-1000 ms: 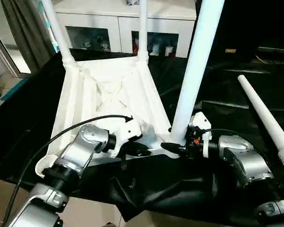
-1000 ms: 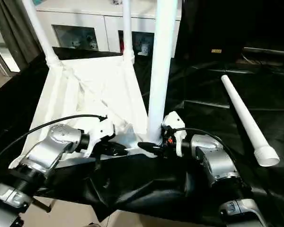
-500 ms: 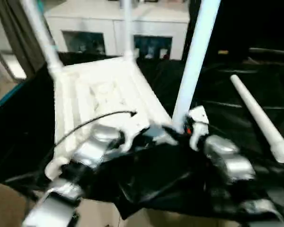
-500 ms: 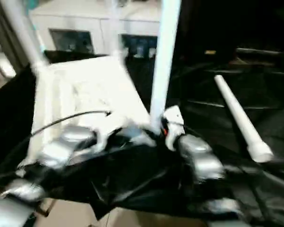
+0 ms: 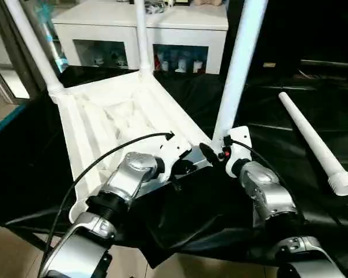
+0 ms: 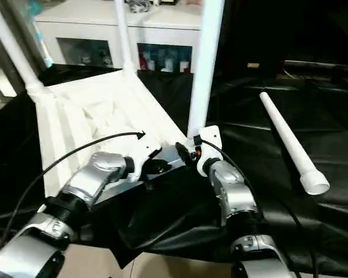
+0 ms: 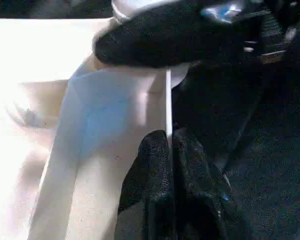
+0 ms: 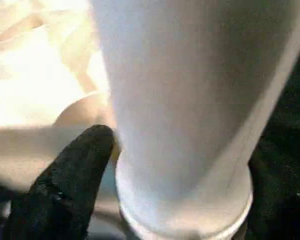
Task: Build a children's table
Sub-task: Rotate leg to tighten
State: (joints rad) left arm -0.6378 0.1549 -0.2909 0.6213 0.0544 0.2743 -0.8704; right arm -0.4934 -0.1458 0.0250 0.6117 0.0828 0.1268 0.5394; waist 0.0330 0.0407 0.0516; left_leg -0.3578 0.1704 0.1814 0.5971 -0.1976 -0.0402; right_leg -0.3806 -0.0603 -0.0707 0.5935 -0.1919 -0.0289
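The children's table (image 5: 113,113) lies upside down on black cloth, ribbed underside up. Three white legs stand in its corner sockets: one far left (image 5: 32,49), one far middle (image 5: 141,35), one at the near right corner (image 5: 239,63). A loose leg (image 5: 316,145) lies on the cloth to the right. My left gripper (image 5: 184,168) is shut on the thin rim of the top (image 7: 167,100) beside that near right corner. My right gripper (image 5: 213,152) stands open around the base of the near right leg (image 8: 190,100), with a finger (image 8: 70,175) on one side of it.
A white cabinet with glass doors (image 5: 162,29) stands behind the work surface. The black cloth (image 5: 290,110) hangs over the near edge, with bare floor (image 5: 11,243) below. A black cable (image 5: 104,157) arcs over my left forearm.
The whole picture has shifted, so the camera moved. Both grippers stay at the near right corner. My right forearm now reaches the leg from nearer me, not from the right side.
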